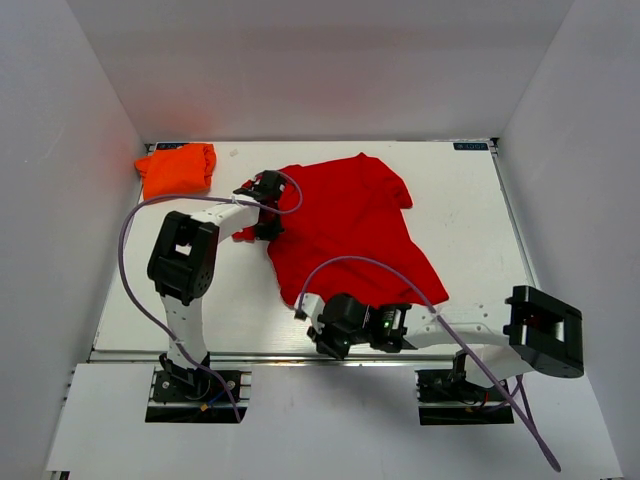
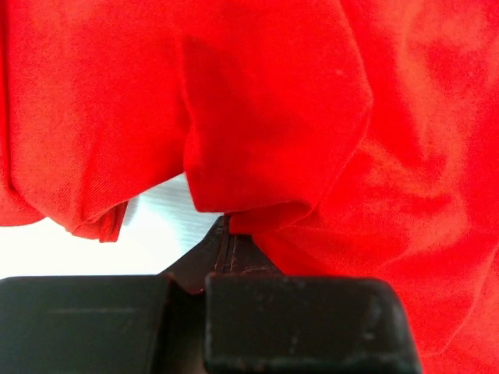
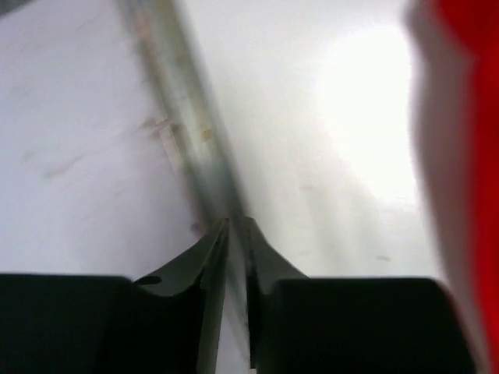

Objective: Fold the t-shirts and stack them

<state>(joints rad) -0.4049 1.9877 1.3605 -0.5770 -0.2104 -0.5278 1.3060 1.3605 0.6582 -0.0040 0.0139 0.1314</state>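
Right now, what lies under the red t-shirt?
Only the white table shows around the red t-shirt; whatever lies beneath it is covered. The left end effector pinches its left edge.

Surface (image 1: 470, 230): flat white board, rectangular, with a thin metal edge strip (image 1: 250, 354) along its near side. Enclosure: plain white walls, namely a back wall (image 1: 320, 70), a left wall (image 1: 50, 200) and a right wall (image 1: 590, 180). Lighting: bright, even, soft shadows.

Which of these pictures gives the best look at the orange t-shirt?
The top external view: the orange t-shirt lies folded in the table's far left corner, fully visible. Neither wrist view shows it; the left wrist sees only red t-shirt, the right mostly bare table.
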